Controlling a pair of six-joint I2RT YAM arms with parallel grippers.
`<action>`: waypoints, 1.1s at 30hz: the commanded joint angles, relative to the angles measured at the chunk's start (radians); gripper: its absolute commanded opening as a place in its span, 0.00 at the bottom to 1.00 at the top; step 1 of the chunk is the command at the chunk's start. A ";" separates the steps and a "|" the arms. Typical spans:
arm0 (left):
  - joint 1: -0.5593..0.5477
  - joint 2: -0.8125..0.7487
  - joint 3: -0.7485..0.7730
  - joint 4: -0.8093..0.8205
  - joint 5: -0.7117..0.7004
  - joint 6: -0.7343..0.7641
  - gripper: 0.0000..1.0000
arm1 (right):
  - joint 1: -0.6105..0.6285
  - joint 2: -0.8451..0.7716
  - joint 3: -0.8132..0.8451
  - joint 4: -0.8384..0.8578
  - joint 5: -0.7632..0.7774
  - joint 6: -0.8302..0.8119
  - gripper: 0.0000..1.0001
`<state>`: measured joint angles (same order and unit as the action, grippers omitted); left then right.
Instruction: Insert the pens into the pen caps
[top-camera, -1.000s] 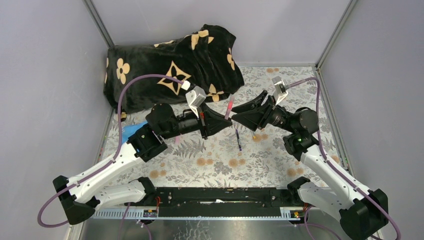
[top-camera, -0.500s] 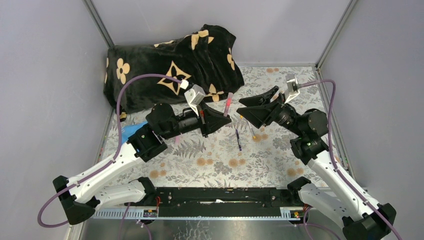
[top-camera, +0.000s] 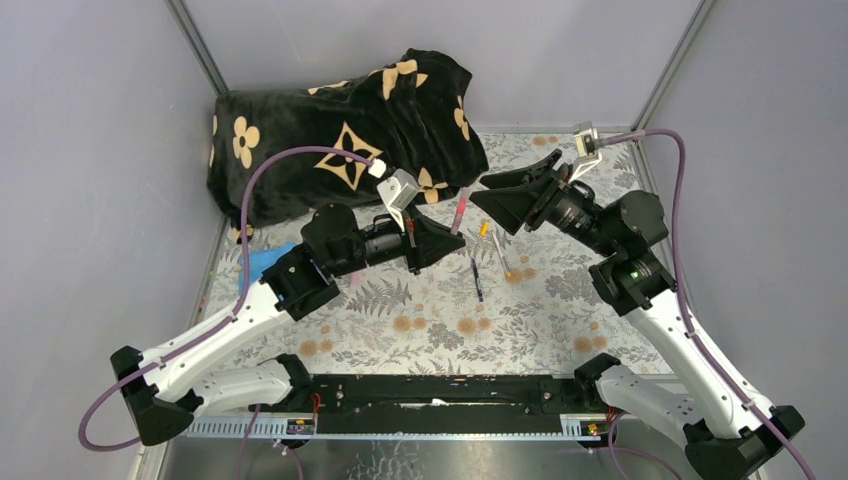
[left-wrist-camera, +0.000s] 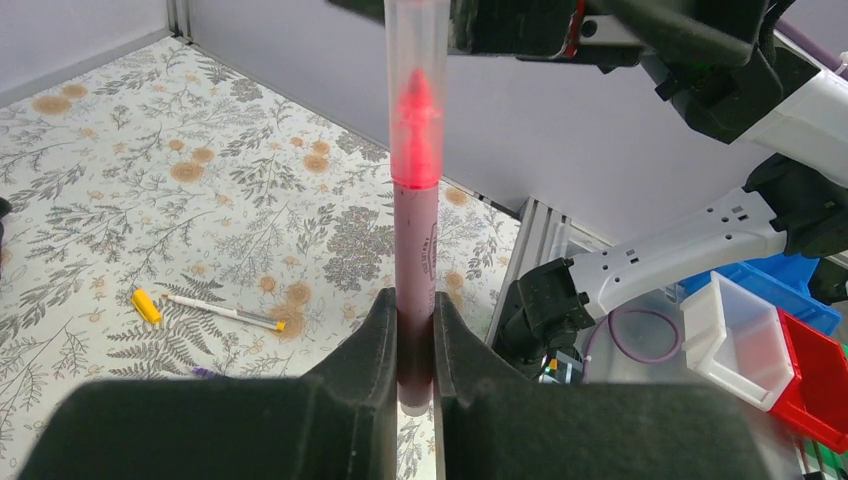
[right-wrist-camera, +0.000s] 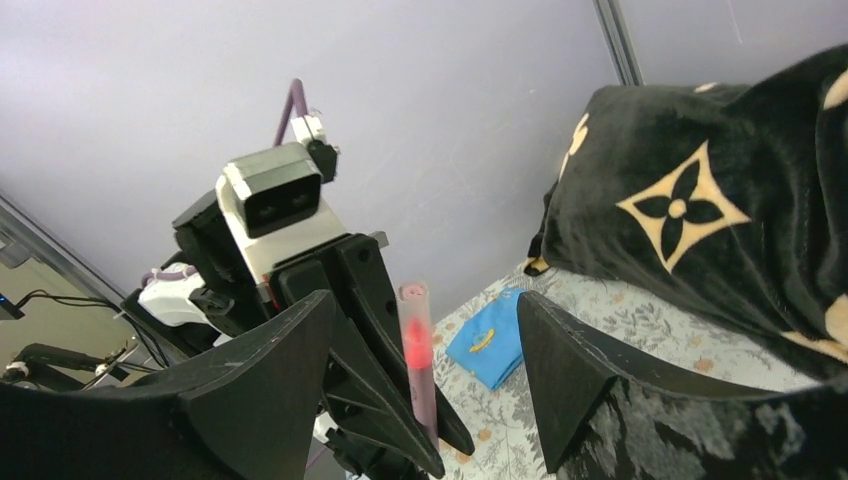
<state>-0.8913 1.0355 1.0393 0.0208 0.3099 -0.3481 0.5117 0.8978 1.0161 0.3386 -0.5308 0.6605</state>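
Note:
My left gripper (top-camera: 448, 238) (left-wrist-camera: 410, 310) is shut on the lower barrel of a pink pen (top-camera: 459, 213) (left-wrist-camera: 415, 250), which it holds upright. A clear pen cap (left-wrist-camera: 417, 70) (right-wrist-camera: 415, 320) sits over the pen's red tip. My right gripper (top-camera: 487, 196) (right-wrist-camera: 425, 298) is open, its fingers standing apart just short of the capped pen without touching it. On the table lie a dark blue pen (top-camera: 476, 279), a white pen (top-camera: 500, 254) (left-wrist-camera: 225, 312) with an orange end, and an orange-yellow cap (top-camera: 483, 229) (left-wrist-camera: 146, 305).
A black blanket with tan flowers (top-camera: 340, 130) (right-wrist-camera: 700, 200) is heaped at the back left. A blue cloth (top-camera: 262, 262) (right-wrist-camera: 490, 338) lies by the left arm. Grey walls close in the floral table (top-camera: 450, 330). Red, white and blue bins (left-wrist-camera: 770, 350) stand beyond the table's edge.
My right gripper has opened wider and drawn back, up and to the right, away from the pen's tip. The capped pen stays in my left gripper, which has barely moved.

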 joint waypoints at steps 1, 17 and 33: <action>-0.006 0.008 0.047 0.004 -0.002 0.017 0.00 | 0.033 0.020 0.049 -0.040 0.045 -0.025 0.74; -0.006 0.041 0.060 -0.009 0.011 0.021 0.00 | 0.088 0.072 0.063 -0.007 0.000 -0.034 0.54; -0.005 0.030 0.060 0.001 -0.017 0.009 0.00 | 0.088 0.071 0.025 -0.047 0.007 -0.075 0.19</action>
<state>-0.8913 1.0779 1.0554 -0.0082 0.3103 -0.3477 0.5896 0.9779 1.0340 0.2661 -0.5148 0.6136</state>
